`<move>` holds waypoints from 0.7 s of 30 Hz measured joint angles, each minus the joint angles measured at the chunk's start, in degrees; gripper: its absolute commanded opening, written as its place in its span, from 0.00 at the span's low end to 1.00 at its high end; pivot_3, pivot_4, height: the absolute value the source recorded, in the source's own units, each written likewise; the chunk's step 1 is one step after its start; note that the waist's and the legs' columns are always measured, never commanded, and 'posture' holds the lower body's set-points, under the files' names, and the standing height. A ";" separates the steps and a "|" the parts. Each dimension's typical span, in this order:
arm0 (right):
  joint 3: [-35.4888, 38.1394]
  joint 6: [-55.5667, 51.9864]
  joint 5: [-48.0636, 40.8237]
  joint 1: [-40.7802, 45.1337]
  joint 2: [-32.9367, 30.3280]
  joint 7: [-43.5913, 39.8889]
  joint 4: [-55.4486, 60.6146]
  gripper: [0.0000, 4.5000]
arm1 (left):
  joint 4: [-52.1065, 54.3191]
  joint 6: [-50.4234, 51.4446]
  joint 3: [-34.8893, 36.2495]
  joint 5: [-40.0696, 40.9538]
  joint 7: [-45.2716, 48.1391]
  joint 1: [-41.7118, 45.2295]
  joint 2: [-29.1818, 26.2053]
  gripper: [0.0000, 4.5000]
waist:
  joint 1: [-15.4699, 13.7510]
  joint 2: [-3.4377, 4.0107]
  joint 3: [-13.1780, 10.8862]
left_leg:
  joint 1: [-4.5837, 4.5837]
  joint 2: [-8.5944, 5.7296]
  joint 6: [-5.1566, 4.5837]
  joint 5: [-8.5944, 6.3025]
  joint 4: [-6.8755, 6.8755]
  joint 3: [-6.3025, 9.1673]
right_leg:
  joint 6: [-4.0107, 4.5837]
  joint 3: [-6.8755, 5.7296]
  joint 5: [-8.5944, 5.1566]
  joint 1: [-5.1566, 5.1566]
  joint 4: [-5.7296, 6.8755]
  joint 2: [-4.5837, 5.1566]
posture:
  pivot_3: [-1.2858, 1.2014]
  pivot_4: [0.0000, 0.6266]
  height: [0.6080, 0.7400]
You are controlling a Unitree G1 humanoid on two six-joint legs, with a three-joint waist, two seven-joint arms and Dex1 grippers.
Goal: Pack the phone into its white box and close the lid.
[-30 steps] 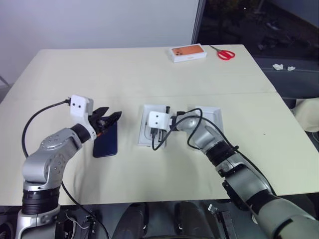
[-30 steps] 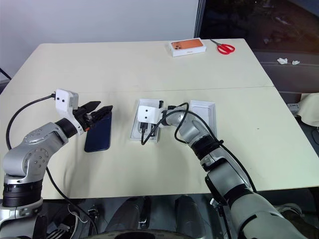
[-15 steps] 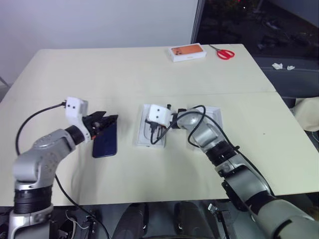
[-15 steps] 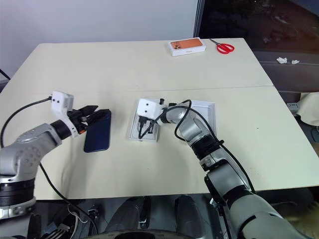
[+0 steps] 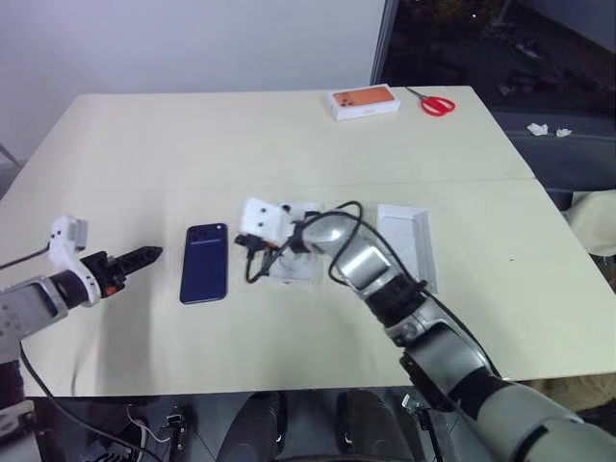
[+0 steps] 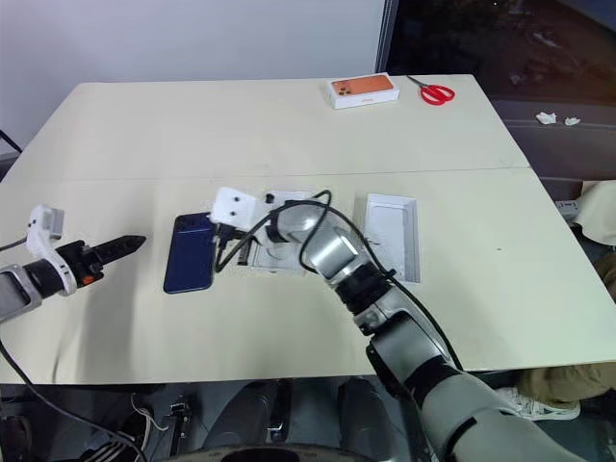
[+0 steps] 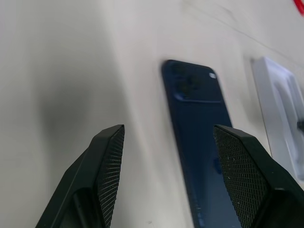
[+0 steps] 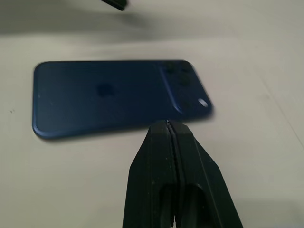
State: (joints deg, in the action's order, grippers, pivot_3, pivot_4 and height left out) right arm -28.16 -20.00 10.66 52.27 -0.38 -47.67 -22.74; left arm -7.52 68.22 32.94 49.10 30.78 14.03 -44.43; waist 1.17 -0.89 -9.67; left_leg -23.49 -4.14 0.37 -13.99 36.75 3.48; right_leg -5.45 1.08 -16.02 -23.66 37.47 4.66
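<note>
The dark blue phone (image 5: 204, 265) lies flat on the table, back up, camera cluster at its far end. My left gripper (image 5: 144, 257) is open and empty, well to the phone's left and pointing at it. In the left wrist view the phone (image 7: 199, 123) shows beyond the spread fingers. My right gripper (image 5: 248, 246) is shut on nothing. It reaches leftward, its tip (image 8: 167, 122) just short of the phone's (image 8: 104, 97) right long edge. My right arm covers part of a white piece with a rounded recess (image 5: 294, 265); I cannot tell if it is the white box. The lid (image 5: 409, 245) lies open side up to the right.
A white box with an orange top (image 5: 364, 101) and red scissors (image 5: 436, 103) sit at the table's far edge. A seam crosses the table (image 5: 144, 188) behind the phone. My left gripper is well in from the table's left edge. A black cable (image 5: 342, 212) loops off my right wrist.
My left gripper has drawn back to the left, off the phone, which stays where it was. My right gripper has swung left from over the white piece to the phone's edge.
</note>
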 measured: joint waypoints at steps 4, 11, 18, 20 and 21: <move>-1.85 0.08 1.78 2.22 1.87 0.88 -5.48 0.01 | -1.68 1.61 -0.43 0.02 -0.87 0.30 0.99 0.70 | -0.08 -0.06 0.03 | 0.00 -0.04 0.01 0.00 0.00 0.01 | 0.00 0.00 0.00 0.02 -0.01 0.03 | 0.52 0.24 1.00; -3.08 0.54 4.16 3.53 2.40 2.23 -13.83 0.01 | -1.36 1.56 -3.26 -0.34 0.54 0.85 2.07 0.70 | 0.17 -0.04 0.04 | 0.02 -0.04 0.04 0.02 -0.07 0.00 | 0.01 0.02 0.00 0.00 0.00 0.03 | 0.52 0.24 1.00; -3.42 0.45 5.03 4.33 3.41 2.50 -15.18 0.01 | -1.15 0.20 -6.70 -1.70 3.86 1.04 2.40 0.70 | 0.05 0.05 0.12 | 0.16 -0.06 0.07 0.03 -0.18 0.00 | 0.01 0.03 0.00 0.09 -0.01 0.05 | 0.52 0.24 1.00; -3.41 0.16 5.03 4.25 3.44 2.47 -15.12 0.01 | -1.17 0.31 -7.51 -2.19 4.42 1.31 2.39 0.70 | 0.00 0.13 0.18 | 0.19 -0.08 0.07 0.03 -0.20 0.00 | 0.01 0.03 0.00 0.12 -0.02 0.07 | 0.52 0.24 1.00; -3.41 0.00 5.03 4.21 3.52 2.46 -15.10 0.01 | -1.19 0.62 -7.70 -2.26 4.64 1.50 2.47 0.70 | 0.00 0.17 0.20 | 0.21 -0.09 0.07 0.03 -0.22 0.00 | 0.01 0.03 0.00 0.14 -0.03 0.08 | 0.52 0.24 1.00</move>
State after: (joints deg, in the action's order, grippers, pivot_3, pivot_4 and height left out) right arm -31.57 -20.01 15.69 56.48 3.14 -45.20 -37.84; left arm -8.71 68.85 25.24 46.84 35.42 15.54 -41.97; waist 1.17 -0.72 -9.47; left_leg -23.28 -4.23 0.43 -13.96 36.53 3.48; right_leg -5.44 1.10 -16.02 -23.52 37.44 4.73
